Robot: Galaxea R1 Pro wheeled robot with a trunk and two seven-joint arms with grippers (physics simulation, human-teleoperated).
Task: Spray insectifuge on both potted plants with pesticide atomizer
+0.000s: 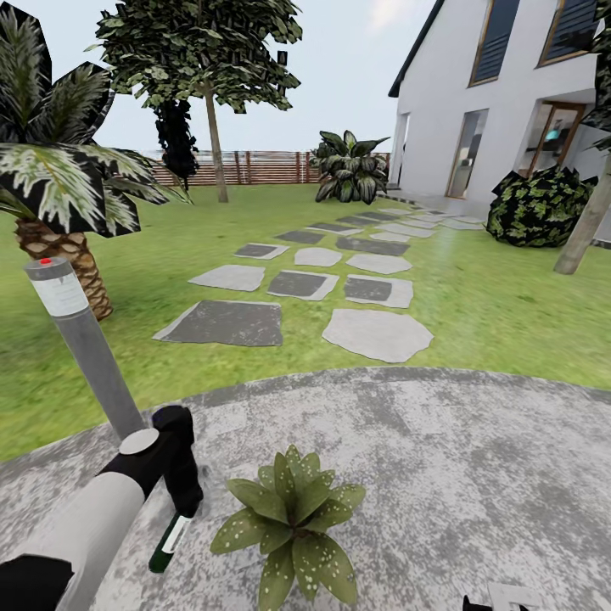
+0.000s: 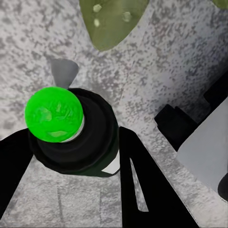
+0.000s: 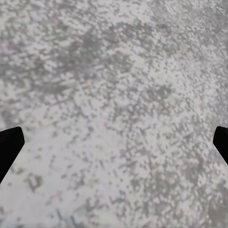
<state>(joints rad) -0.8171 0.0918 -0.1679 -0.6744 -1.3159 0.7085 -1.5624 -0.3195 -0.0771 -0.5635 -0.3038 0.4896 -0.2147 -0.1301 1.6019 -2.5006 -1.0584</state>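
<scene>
Right now your left gripper (image 1: 178,501) is low over the round grey patio (image 1: 475,475), and its two black fingers (image 2: 137,185) are closed around the pesticide atomizer (image 2: 76,137). In the head view the dark bottle sticks out below the gripper, tilted, with its pale label showing. In the left wrist view you look down on its top, which shows a bright green ball, with a finger close on each side of the dark body. Just beside it, a little to the right, sits one potted plant (image 1: 293,522), a low bunch of pointed green leaves with pale dots. Your right gripper (image 3: 114,137) hangs over bare patio, its tips far apart and holding nothing. A grey bollard lamp (image 1: 85,348) stands at the patio's left edge. Past that is the green lawn (image 1: 501,314) with flat stepping stones (image 1: 297,284). Farther back you see a palm tree (image 1: 51,178), a wooden fence (image 1: 255,167) and a white house (image 1: 501,93).
</scene>
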